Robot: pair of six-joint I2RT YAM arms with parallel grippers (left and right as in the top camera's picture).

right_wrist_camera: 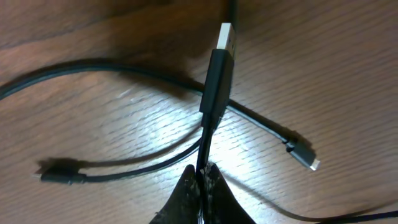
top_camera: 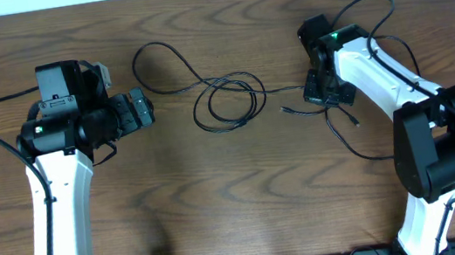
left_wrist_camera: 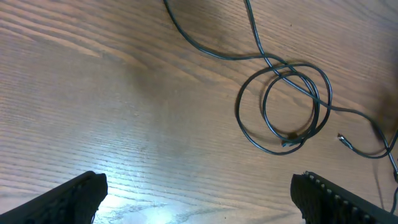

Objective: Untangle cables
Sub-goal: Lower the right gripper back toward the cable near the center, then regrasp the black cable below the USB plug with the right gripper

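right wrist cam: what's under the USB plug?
A black cable crosses beneath the USB plug on the table, running down-right to a small connector. The stretch directly under the plug is covered. The right fingers pinch the cord behind it.

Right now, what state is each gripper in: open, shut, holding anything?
Left gripper: open, holding nothing.
Right gripper: shut on the black cable, just behind its USB plug.
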